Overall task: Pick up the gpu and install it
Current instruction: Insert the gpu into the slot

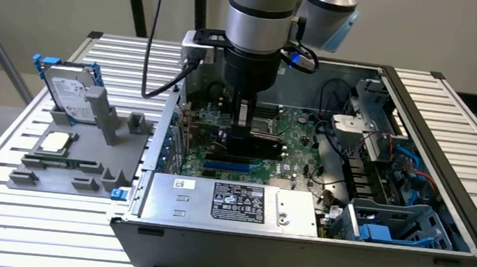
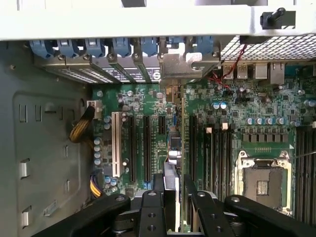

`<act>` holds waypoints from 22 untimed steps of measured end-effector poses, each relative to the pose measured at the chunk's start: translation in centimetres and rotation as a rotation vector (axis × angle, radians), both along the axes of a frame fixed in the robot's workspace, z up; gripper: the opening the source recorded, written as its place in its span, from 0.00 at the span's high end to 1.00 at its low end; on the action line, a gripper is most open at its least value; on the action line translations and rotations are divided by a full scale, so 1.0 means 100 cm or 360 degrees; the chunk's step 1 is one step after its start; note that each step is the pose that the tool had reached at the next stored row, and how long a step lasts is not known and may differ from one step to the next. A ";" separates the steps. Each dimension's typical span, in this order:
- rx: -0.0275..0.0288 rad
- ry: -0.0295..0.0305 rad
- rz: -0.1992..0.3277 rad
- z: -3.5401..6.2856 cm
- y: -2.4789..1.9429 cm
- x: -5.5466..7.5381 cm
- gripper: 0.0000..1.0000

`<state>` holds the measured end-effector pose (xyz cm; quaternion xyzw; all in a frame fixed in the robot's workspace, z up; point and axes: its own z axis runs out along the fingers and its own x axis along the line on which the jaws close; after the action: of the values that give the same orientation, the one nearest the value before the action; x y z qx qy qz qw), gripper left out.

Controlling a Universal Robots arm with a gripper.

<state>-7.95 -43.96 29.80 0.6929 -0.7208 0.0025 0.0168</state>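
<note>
You have the fingers (image 2: 150, 210) clamped on the thin, black-faced gpu card (image 1: 239, 147). They hold it on edge inside the open grey metal computer case (image 1: 297, 251), low over the green motherboard (image 1: 298, 128). Its silver bracket (image 2: 180, 64) lies just beside the row of blue slot latches (image 2: 86, 47). In the exterior view, a silver hard drive with blue rails (image 1: 69, 90) stands at ten o'clock from the case, on the slatted counter (image 1: 14, 218).

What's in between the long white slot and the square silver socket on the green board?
In the wrist view, long black slots and the thin green-edged gpu, standing on edge in the gripper's jaws, lie between the white slot and silver socket.
</note>
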 end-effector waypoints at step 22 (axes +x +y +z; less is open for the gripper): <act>0.00452 -0.00369 0.0002 -0.0336 -0.0001 -0.017 0.73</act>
<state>-9.63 -43.96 26.43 0.6934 -0.7206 0.0003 -0.0014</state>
